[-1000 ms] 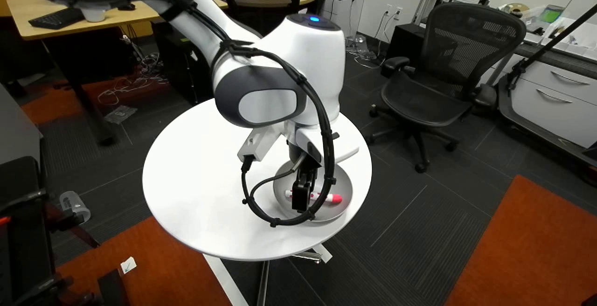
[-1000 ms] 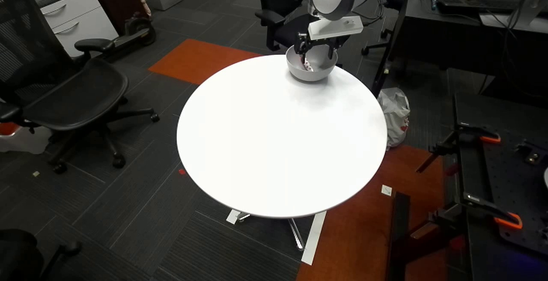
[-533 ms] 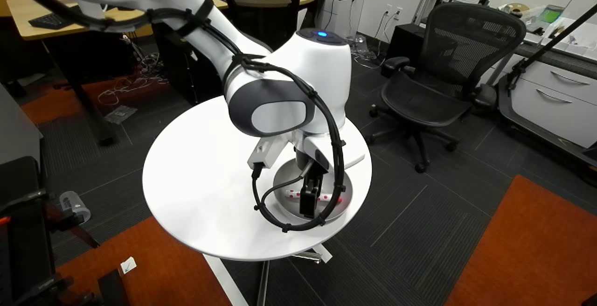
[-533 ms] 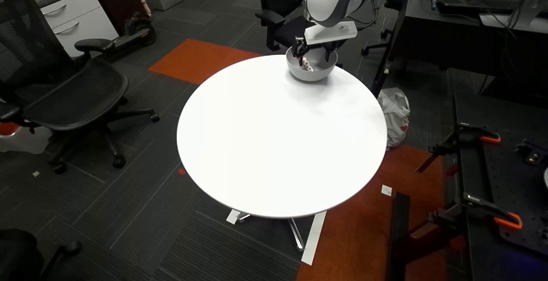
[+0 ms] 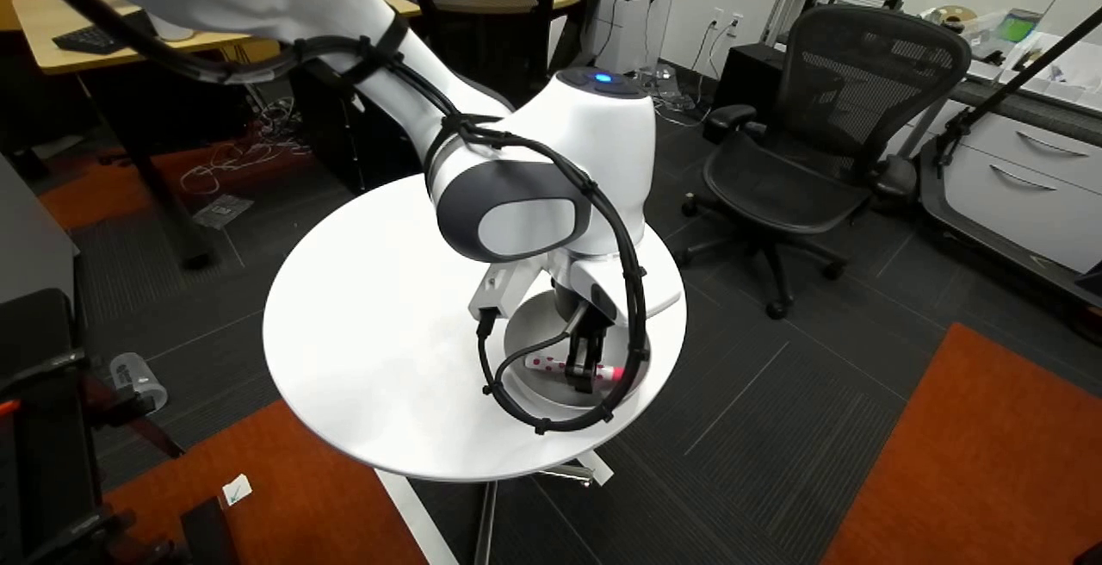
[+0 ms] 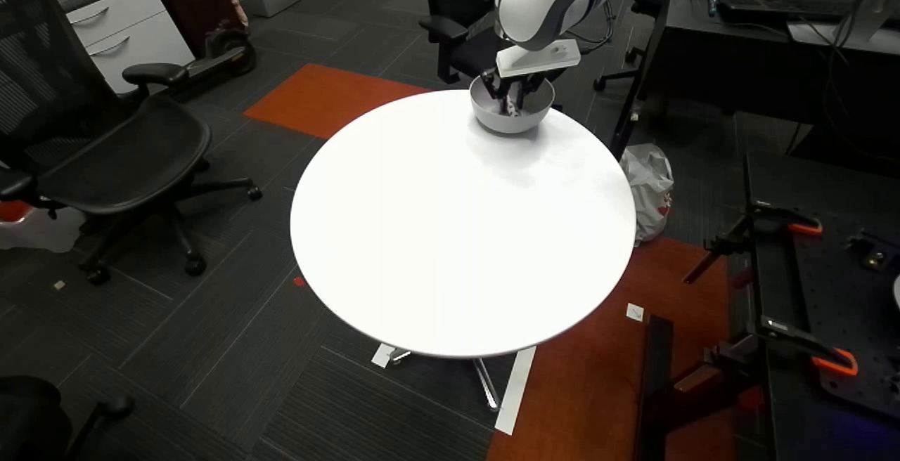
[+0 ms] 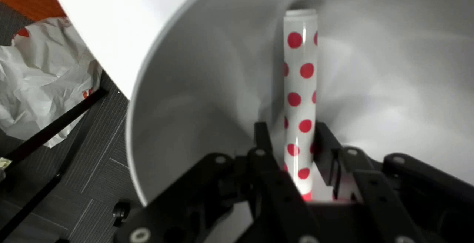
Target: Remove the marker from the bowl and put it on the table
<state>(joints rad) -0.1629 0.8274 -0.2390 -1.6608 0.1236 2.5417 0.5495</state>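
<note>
A white marker with red dots and a red cap lies inside the grey bowl. That bowl rests near the edge of the round white table. My gripper reaches down into the bowl with its fingers on either side of the marker's middle. In the wrist view the right finger is against or very near the marker, while a narrow gap shows between it and the left finger. The jaws are partly closed. The capped end is largely hidden behind the gripper in that view.
A black cable loops from the arm beside the bowl. The bowl's rim rises around the fingers. A black office chair and a plastic bag stand on the floor beyond the table.
My gripper has lowered deeper into the bowl and shifted along the marker toward its red cap. Its fingers have drawn from wide apart to close around the marker, which lies about where it was.
</note>
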